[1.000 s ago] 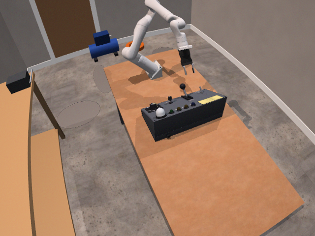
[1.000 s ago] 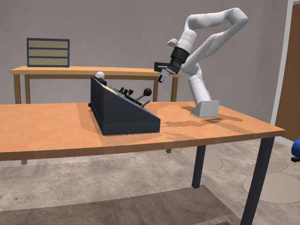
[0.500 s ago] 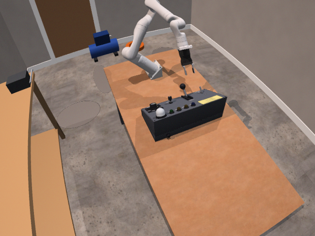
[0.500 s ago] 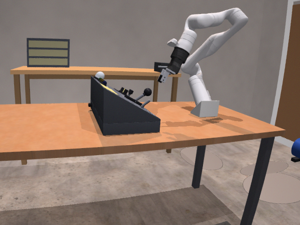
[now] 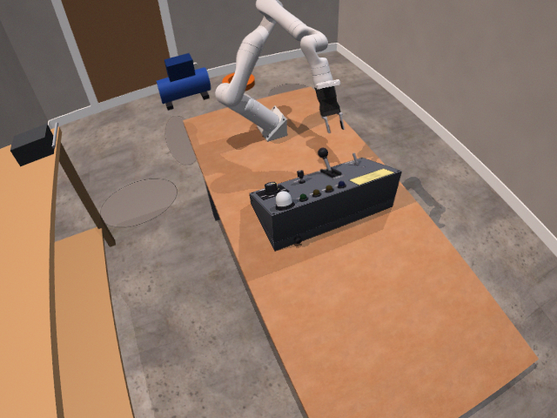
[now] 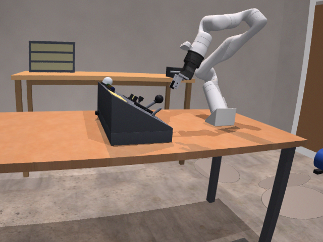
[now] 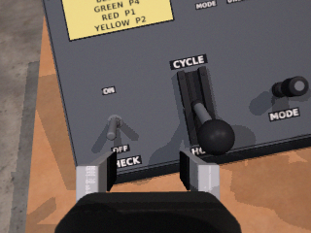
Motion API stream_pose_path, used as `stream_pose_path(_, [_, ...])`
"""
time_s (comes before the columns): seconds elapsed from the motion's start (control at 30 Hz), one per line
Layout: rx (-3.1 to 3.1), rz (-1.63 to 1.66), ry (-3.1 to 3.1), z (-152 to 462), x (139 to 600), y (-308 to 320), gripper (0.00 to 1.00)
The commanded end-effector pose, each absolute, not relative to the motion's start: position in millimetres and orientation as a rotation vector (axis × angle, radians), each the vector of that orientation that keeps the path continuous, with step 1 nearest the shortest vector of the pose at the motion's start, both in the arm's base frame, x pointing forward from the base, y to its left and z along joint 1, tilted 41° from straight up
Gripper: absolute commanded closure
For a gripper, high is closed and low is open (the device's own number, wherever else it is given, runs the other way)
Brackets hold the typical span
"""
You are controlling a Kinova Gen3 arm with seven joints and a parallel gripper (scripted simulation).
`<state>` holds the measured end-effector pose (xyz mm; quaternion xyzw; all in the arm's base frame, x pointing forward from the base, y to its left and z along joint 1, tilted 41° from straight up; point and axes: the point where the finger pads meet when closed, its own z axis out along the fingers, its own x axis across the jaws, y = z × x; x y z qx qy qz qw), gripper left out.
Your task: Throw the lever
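Exterior view: the bent white arm [image 6: 229,23] tilts its tool [image 6: 174,84] down, wide and holding nothing, above the lever [image 6: 155,100] on the dark console [image 6: 130,125], which sits on the orange surface [image 6: 52,135] near a gray wall [image 6: 130,25].

The orange wooden table [image 5: 405,314] on dark legs carries two items. My white base wedge [image 5: 275,126] is mounted near the far end, at about 11 o'clock from the table's middle in the top view. The dark console [image 5: 332,211], a sloped-face box, stands at about 12 o'clock from the middle, well apart from my base.
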<state>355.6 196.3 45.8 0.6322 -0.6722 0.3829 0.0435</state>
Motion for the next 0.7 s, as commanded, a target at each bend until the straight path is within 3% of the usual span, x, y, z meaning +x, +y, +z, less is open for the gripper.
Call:
stream_pose_path(0.0, [1.927,1.175,-2.072,46.6,355.6,196.5,0.00])
stream_pose_path(0.67, [1.942,1.182,-2.056,53.4,358.8,194.6,0.00])
